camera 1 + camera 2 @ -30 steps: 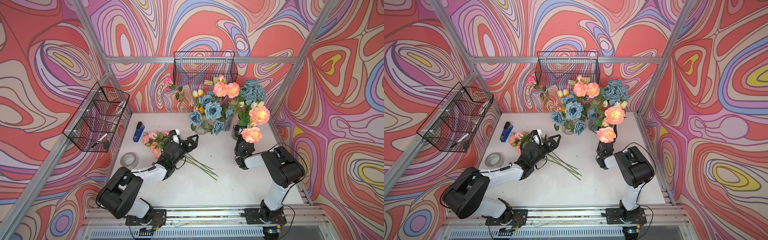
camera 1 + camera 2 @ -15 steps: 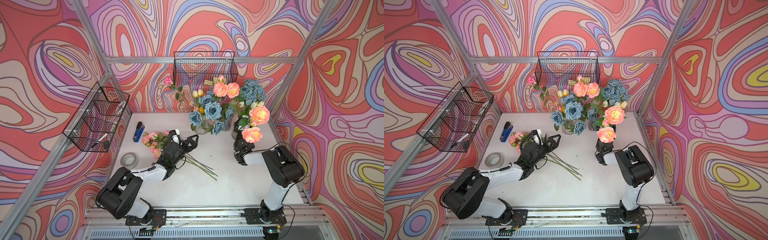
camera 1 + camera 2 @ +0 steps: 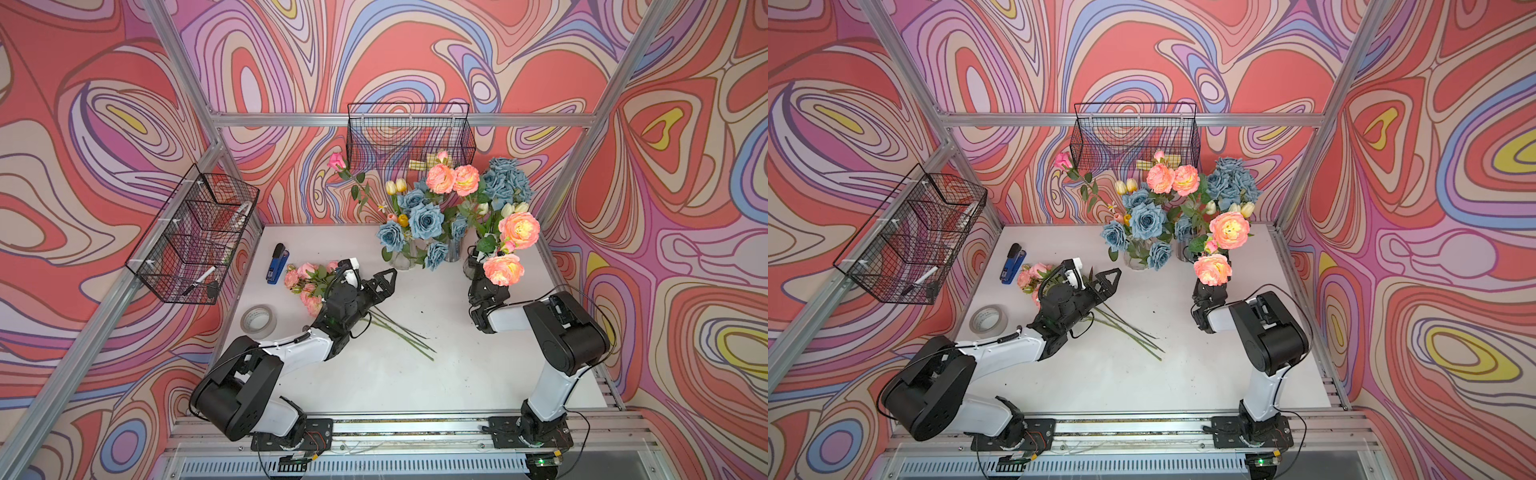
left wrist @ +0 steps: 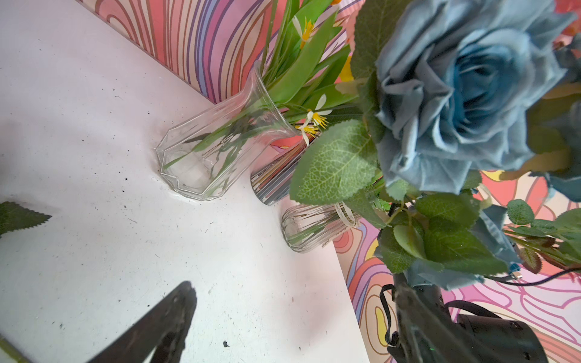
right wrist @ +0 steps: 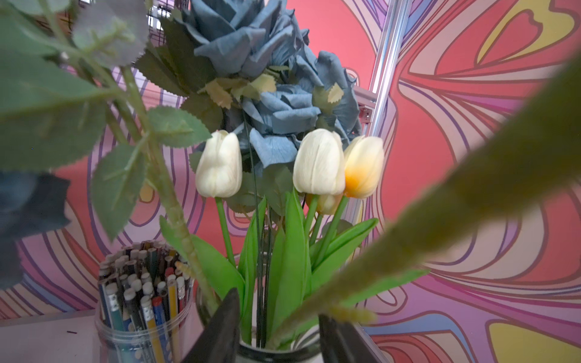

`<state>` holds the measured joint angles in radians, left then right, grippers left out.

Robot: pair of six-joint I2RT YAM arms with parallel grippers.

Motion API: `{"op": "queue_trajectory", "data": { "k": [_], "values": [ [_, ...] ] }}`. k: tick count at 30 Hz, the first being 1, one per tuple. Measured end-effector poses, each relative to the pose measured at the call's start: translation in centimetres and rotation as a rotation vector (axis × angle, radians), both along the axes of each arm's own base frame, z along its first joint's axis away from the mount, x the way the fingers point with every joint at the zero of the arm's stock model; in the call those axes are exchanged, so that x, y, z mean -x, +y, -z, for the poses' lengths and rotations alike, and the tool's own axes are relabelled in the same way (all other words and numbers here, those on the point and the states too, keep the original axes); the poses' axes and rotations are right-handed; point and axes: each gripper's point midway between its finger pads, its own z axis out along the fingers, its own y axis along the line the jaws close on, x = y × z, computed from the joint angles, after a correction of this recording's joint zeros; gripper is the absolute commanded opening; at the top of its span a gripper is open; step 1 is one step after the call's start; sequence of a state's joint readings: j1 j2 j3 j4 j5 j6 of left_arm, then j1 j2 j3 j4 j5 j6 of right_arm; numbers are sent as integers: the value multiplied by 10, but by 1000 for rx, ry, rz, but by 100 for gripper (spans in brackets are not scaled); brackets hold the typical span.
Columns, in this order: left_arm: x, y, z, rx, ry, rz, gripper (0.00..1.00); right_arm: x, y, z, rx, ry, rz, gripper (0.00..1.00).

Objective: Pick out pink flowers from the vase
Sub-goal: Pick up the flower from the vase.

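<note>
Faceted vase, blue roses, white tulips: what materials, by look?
Faceted vase: clear glass or hard plastic, glossy; stems show through its walls.
Blue roses: matte fabric, likely; petal edges look cut, slightly frayed.
White tulips: smooth, waxy moulded plastic or latex, probably; no weave visible.

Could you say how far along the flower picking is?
Done: a bunch of peach-pink blooms on green stems lies on the white table beside the open left gripper. In hand: the right gripper sits at stems in the dark glass vase; grip unclear. Left in vases: two pink peonies, a pair of smaller blooms and a pink rosebud.
</note>
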<state>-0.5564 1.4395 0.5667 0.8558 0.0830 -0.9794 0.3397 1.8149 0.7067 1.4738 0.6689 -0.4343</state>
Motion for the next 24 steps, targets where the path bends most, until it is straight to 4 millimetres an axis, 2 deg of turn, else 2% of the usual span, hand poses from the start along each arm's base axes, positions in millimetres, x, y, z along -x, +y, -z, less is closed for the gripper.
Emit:
{"op": "queue_trajectory", "data": {
  "k": [6, 12, 24],
  "values": [
    [1, 0, -1, -3, -1, 3, 100, 1, 0, 2, 4, 5, -3, 36],
    [3, 1, -10, 2, -19, 4, 100, -1, 2, -3, 18, -1, -5, 27],
    [4, 2, -9, -4, -14, 4, 100, 0, 2, -12, 47, -9, 6, 12]
  ]
}}
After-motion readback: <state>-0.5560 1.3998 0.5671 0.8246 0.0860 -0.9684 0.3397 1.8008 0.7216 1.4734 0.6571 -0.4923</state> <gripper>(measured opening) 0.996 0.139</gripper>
